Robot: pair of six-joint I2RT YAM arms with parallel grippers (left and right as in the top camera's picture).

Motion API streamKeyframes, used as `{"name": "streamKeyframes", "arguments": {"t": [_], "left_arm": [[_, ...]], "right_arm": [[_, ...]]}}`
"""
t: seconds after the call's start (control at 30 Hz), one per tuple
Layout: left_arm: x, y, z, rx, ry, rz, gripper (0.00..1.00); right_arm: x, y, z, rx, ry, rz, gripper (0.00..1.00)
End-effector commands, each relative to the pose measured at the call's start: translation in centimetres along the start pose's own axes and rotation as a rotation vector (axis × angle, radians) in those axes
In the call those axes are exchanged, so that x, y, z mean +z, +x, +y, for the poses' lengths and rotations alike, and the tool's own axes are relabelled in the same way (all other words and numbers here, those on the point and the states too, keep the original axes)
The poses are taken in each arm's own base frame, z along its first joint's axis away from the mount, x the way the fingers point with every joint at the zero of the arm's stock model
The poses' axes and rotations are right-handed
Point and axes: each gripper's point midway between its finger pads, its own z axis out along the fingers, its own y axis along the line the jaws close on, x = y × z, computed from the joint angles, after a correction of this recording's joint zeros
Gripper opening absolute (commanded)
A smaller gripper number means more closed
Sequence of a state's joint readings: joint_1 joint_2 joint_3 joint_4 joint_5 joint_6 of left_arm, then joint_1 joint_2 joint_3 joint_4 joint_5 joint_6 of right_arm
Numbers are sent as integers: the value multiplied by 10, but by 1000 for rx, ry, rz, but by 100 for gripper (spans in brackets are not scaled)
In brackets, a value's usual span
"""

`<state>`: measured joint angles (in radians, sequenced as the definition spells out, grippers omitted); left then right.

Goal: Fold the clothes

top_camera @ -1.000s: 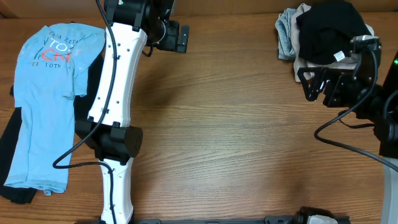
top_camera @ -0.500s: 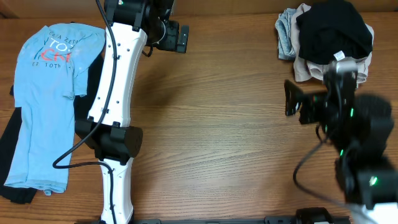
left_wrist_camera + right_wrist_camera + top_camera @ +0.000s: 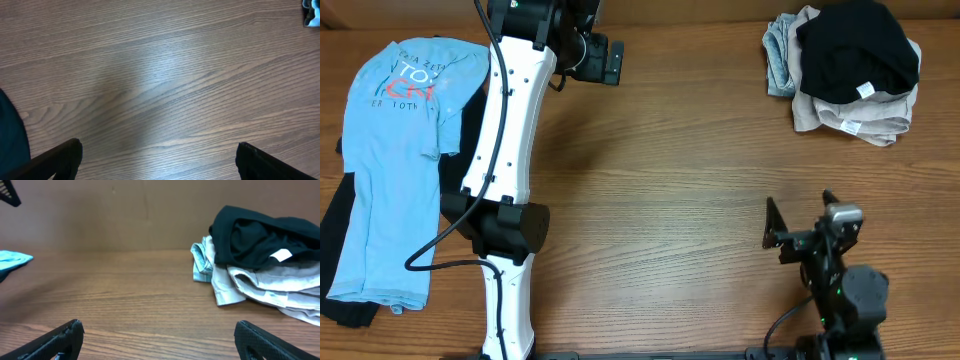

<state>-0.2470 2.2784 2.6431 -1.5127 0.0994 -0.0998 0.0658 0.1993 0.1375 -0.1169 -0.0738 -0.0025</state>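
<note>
A pile of clothes lies at the back right: a black T-shirt [image 3: 855, 50] with a white neck label [image 3: 865, 90] on top of a beige piece [image 3: 850, 118] and a grey-blue piece [image 3: 780, 55]. The right wrist view shows the black T-shirt [image 3: 260, 235], beige piece [image 3: 260, 287] and grey-blue piece [image 3: 202, 260] well ahead of my open, empty right gripper [image 3: 159, 330]. In the overhead view the right gripper [image 3: 798, 212] is near the front right. My left gripper [image 3: 612, 62] is at the back, open and empty over bare wood [image 3: 159, 147].
A light-blue lettered tee [image 3: 400, 150] lies flat at the far left over a black garment [image 3: 340, 230]. The left arm's white links [image 3: 505, 150] stretch from the front edge to the back. A brown wall [image 3: 125, 215] bounds the table's far side.
My right arm has pulled back from the pile at the back right to the front right of the table, empty. The pile and the left arm have not moved.
</note>
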Motion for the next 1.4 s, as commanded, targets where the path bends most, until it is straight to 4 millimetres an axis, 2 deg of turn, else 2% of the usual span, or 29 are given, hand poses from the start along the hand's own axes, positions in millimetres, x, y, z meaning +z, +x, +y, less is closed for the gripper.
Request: {"name": "streamKeyframes", "arguments": {"t": [0.0,0.17,0.3,1.37], "left_arm": [[4,2,1,19,-6,12,100],[4,2,1,19,-6,12,100],[4,2,1,19,-6,12,100],[5,2,1,19,-7,13,100]], "right_arm": [[-2,3,6,1,-38,-49,100],[-4,15,12,-4,-80,-68,100],[-7,7,15,-10,-92,-114,100],[-7,9,19,-11,-111,-108,100]]}}
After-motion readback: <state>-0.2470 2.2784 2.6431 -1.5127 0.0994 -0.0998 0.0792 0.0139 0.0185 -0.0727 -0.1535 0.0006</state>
